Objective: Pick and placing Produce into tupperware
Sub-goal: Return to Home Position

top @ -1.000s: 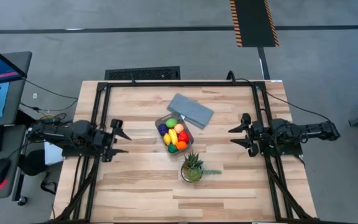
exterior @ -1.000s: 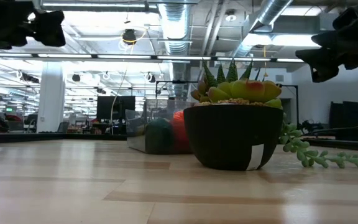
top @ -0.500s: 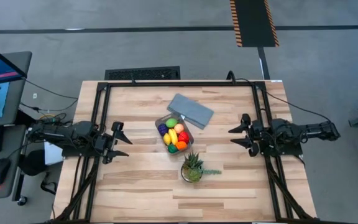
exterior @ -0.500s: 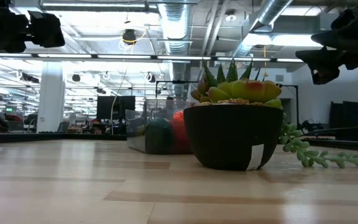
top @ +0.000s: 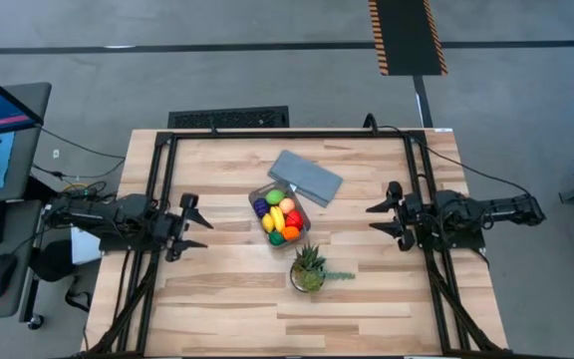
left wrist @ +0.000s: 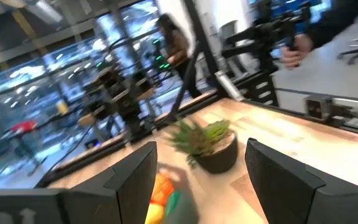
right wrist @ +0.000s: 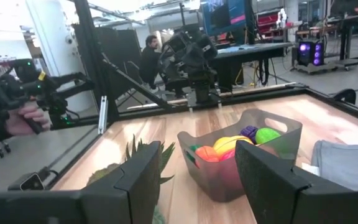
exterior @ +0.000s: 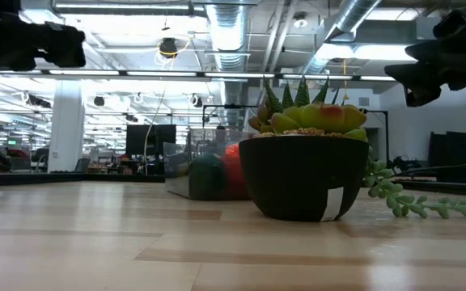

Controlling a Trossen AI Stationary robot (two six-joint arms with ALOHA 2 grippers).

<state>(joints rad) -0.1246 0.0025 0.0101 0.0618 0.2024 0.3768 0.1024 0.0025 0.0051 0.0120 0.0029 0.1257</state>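
Tabletop [top: 367, 289] centre: your tupperware [right wrist: 278, 143] of produce [top: 278, 217] sits midway between left gripper [top: 200, 230] and right gripper [top: 372, 217], both jaws open, empty

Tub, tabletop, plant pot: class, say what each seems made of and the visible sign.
Tub: probably clear greyish plastic; produce shows through its walls. Tabletop: pale wood planks, slightly glossy, grain and seams visible. Plant pot: dark, smooth; plastic or ceramic, cannot tell.
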